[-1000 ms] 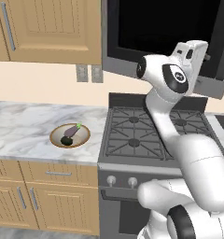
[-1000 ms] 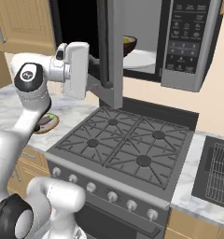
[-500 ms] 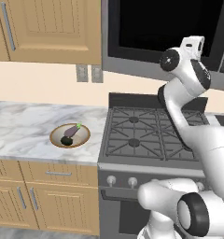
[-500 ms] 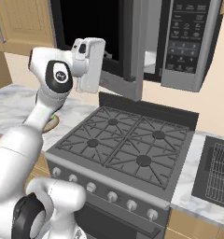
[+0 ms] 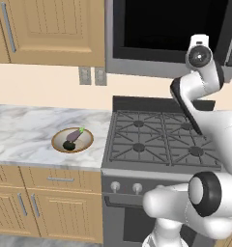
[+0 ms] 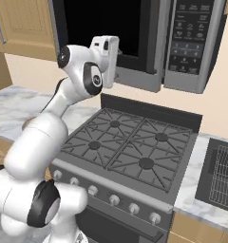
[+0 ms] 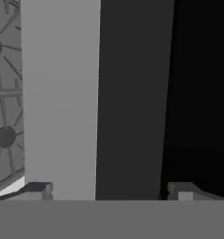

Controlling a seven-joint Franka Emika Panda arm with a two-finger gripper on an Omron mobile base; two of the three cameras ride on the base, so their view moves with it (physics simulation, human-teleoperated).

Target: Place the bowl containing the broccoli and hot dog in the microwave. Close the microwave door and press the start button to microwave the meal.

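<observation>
Two-finger gripper (image 7: 109, 189) spread wide, nothing held, right up vs grey-framed black-glass microwave door (image 7: 95, 93); wide grey-steel microwave (image 6: 182, 42) above black gas stove (image 6: 130, 147).

Light wood cabinets (image 5: 50, 29), a marble counter (image 5: 26, 130) and a steel gas stove (image 6: 130, 147) line a beige wall (image 5: 40, 87).

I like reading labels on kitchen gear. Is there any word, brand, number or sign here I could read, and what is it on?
Microwave control panel: rows of buttons carry pale marks, too small and blurred to read.
Stove knobs: no legible markings.
Microwave door, cabinets, wall outlets: no text visible.
</observation>
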